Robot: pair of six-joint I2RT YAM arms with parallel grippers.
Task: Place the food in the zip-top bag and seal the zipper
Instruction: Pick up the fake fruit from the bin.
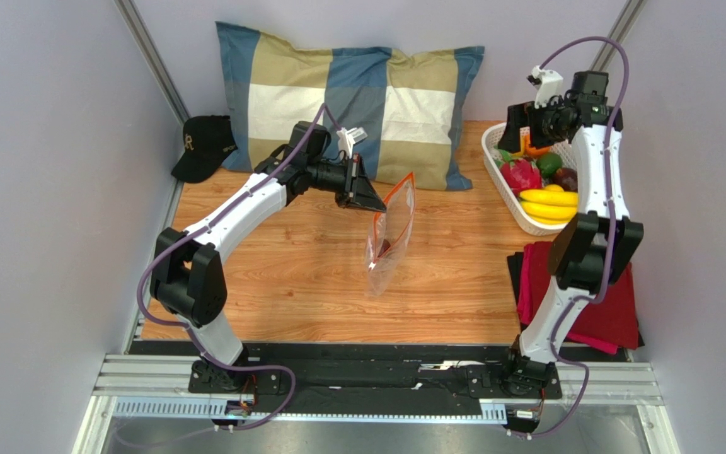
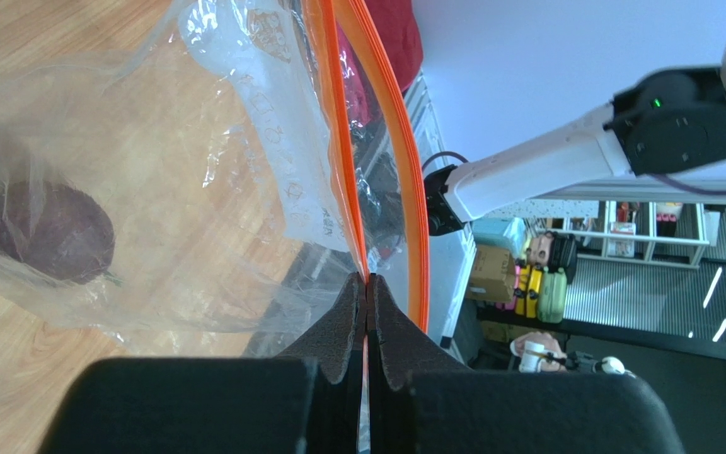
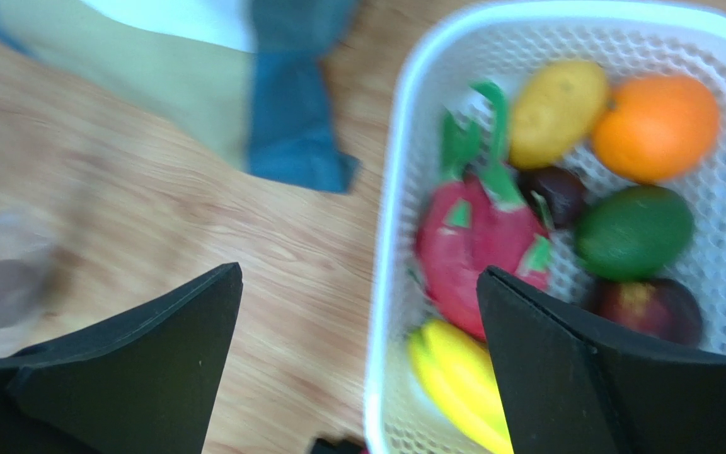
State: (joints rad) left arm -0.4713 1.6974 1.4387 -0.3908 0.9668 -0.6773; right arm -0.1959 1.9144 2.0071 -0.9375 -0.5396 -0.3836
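Note:
My left gripper (image 1: pixel 369 197) (image 2: pixel 368 284) is shut on the orange-red zipper (image 2: pixel 350 151) of the clear zip-top bag (image 1: pixel 389 238), holding it up with its lower end on the table. One dark purple fruit (image 2: pixel 50 230) lies inside the bag. My right gripper (image 1: pixel 518 142) (image 3: pixel 357 312) is open and empty above the left rim of the white basket (image 3: pixel 390 284). In the basket lie the magenta dragon fruit (image 3: pixel 476 241), banana bunch (image 3: pixel 457 383), orange (image 3: pixel 656 128), a yellow piece (image 3: pixel 556 109), a green fruit (image 3: pixel 634 232) and dark purple pieces (image 3: pixel 641 307).
A plaid pillow (image 1: pixel 348 99) lies at the back. A black cap (image 1: pixel 204 147) sits at the back left. A red folded cloth (image 1: pixel 613 303) lies on a dark mat at the right front, beside the right arm. Walls stand close on both sides.

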